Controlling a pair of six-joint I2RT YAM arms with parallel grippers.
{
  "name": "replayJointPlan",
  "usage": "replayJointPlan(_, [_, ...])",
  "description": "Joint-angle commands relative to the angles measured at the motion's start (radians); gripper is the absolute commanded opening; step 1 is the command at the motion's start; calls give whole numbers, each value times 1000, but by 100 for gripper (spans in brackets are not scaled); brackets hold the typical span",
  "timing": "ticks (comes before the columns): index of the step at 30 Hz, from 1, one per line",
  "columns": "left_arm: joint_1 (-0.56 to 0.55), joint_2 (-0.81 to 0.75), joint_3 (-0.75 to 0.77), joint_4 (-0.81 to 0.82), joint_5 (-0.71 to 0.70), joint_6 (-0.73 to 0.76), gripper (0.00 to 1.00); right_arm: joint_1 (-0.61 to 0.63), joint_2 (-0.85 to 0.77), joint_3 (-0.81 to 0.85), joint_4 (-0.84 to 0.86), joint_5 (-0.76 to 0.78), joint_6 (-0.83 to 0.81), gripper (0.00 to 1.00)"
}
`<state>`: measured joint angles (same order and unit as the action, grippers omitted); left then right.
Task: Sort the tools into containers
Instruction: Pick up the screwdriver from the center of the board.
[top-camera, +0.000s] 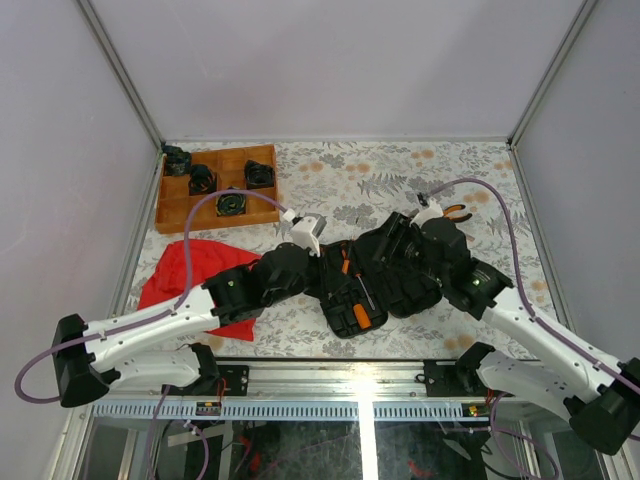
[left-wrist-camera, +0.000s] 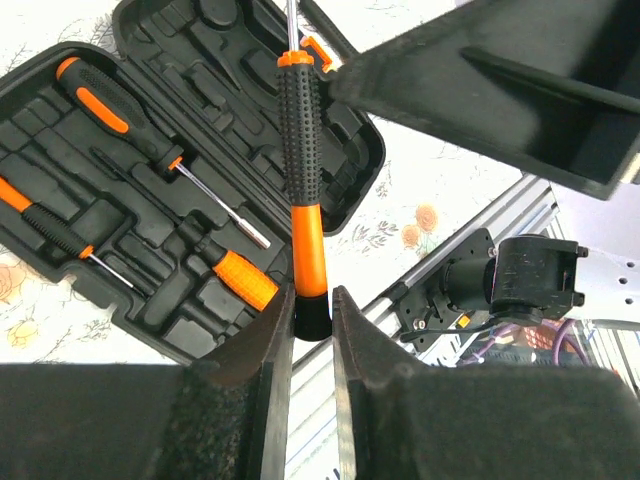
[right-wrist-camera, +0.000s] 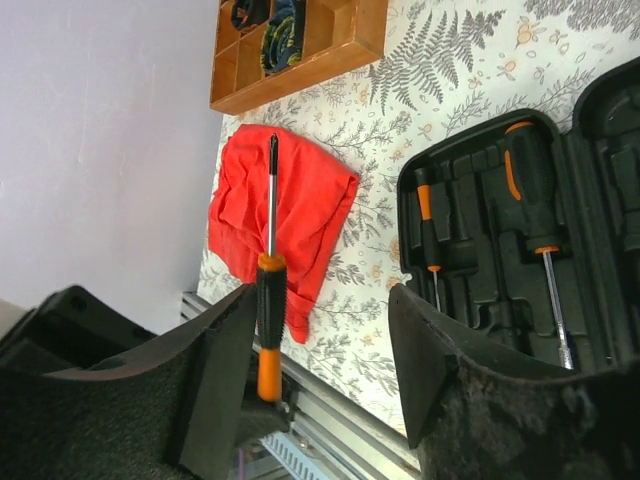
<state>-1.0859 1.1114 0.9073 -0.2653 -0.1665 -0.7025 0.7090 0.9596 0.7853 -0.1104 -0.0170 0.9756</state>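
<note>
- left tool (left-wrist-camera: 312, 296) pinched almost shut on the orange butt of a screwdriver (left-wrist-camera: 300, 150); shaft points away, held in the air above the open tool case (left-wrist-camera: 230, 60)
- right tool (right-wrist-camera: 322, 295) jaws well apart, gripping nothing; the same screwdriver stands just beside one of its fingers
- step, my read: arm-to-arm hand-off, left has it
- next: right tool backs off, left tool tips the screwdriver flat into a free moulded slot
- in the way: right tool close by; large screwdriver (left-wrist-camera: 120, 110) and two more fill slots
- pliers (top-camera: 455, 212) lie unsorted on the tabletop (top-camera: 350, 170)
- red cloth (right-wrist-camera: 280, 200) and wooden tray (right-wrist-camera: 300, 60) off to the left, clear of the path
</note>
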Motion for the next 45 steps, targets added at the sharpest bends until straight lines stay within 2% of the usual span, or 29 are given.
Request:
replayJointPlan(1, [-3, -54, -31, -18, -35, 18, 0, 8, -75, -3, -21, 21, -151, 63])
replayJointPlan(5, [-3, -88, -42, -54, -7, 25, 0, 9, -132, -7, -48, 49, -339, 66])
replayJointPlan(8, [-3, -127, -58, -86, 20, 32, 0, 8, -165, -63, 26, 101, -467, 71])
replayJointPlan(13, [-2, -233, -117, -119, 41, 29, 0, 9, -181, -142, 167, 143, -585, 72])
replayJointPlan(20, [-3, -320, -132, -203, 25, 63, 0, 8, -214, -270, 427, 105, -741, 67])
replayJointPlan(25, [-2, -317, -112, -236, 33, 98, 0, 9, -221, -328, 571, -39, -916, 66])
replayJointPlan(27, [-2, -308, -107, -238, 41, 114, 0, 9, -196, -310, 575, -113, -977, 67])
replayJointPlan(31, [-2, -277, -89, -235, 94, 143, 0, 13, -133, -226, 474, -265, -1060, 66])
replayJointPlan(34, [-2, -279, -95, -223, 143, 174, 0, 47, -128, -202, 435, -313, -1145, 65])
replayJointPlan(38, [-2, -298, -121, -203, 190, 198, 0, 155, -150, -197, 398, -248, -1205, 64])
replayJointPlan(43, [-3, -281, -155, -203, 255, 213, 0, 327, -147, -180, 315, -41, -1246, 64])
replayJointPlan(45, [-2, -278, -172, -210, 236, 221, 0, 344, -161, -161, 305, -18, -1229, 64])
